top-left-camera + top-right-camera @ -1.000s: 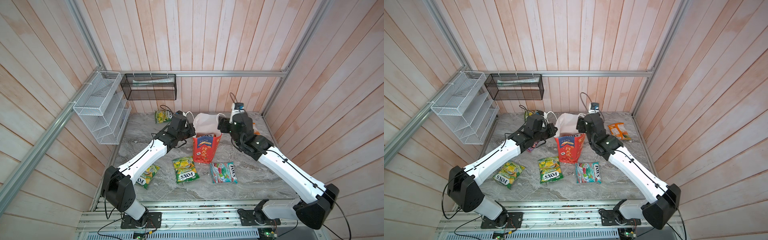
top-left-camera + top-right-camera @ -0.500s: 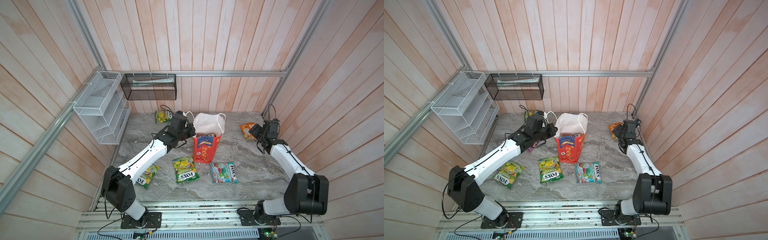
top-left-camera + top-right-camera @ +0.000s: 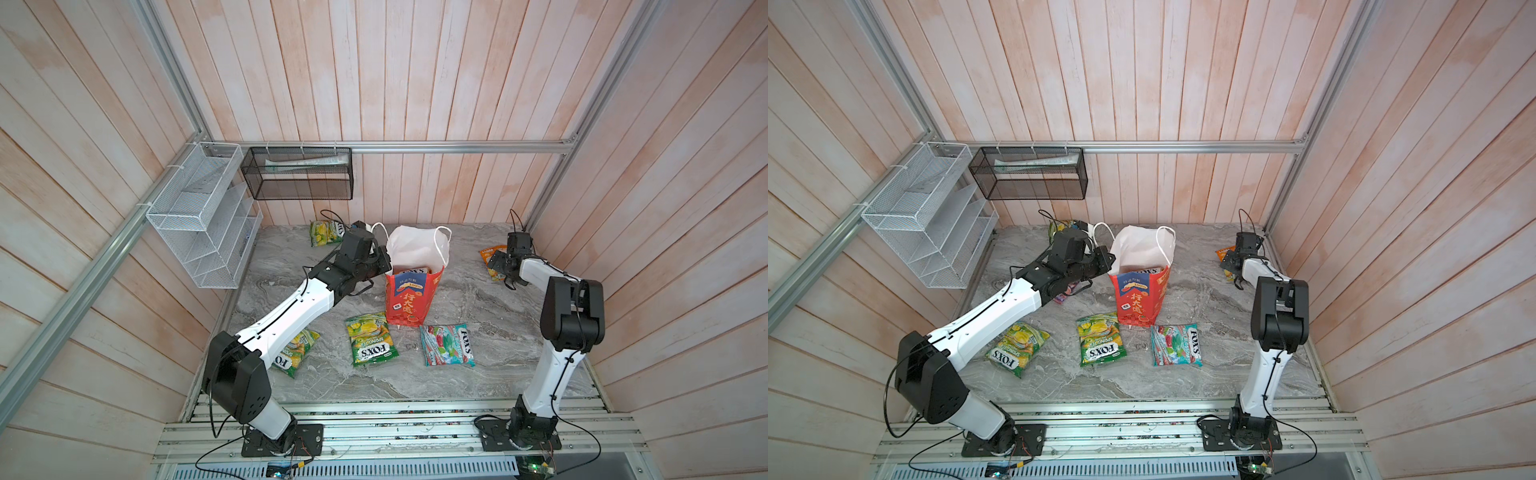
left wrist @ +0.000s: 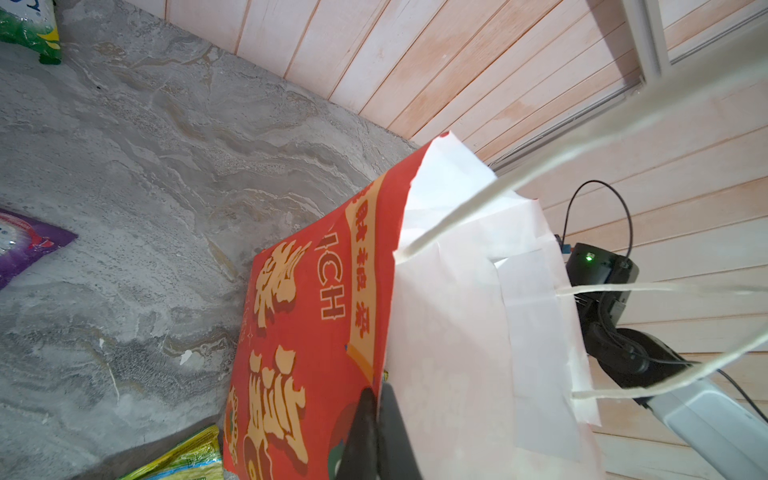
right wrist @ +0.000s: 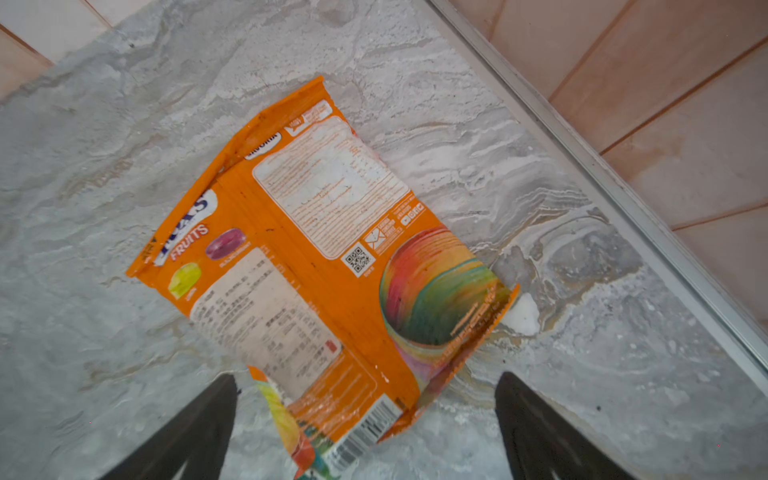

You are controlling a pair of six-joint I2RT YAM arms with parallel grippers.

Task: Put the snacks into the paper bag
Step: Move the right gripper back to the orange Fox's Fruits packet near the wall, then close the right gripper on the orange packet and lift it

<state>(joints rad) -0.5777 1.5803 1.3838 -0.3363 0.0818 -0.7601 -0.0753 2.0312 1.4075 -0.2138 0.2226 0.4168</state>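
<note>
Left arm (image 3: 291, 311) reaches low from the front left corner of the desk (image 3: 478, 316) toward the middle, left claw (image 4: 376, 401) clenched on the rim of the red paper bag (image 3: 409, 299) standing mid-desk. Right arm (image 3: 552, 357) is folded sharply at the elbow by the right edge. Right claw (image 5: 365, 380) is spread wide and aimed down over the orange packet (image 5: 316, 249) lying flat near the back right corner. A green packet (image 3: 371, 345) and a teal packet (image 3: 446, 345) lie in front of the bag
</note>
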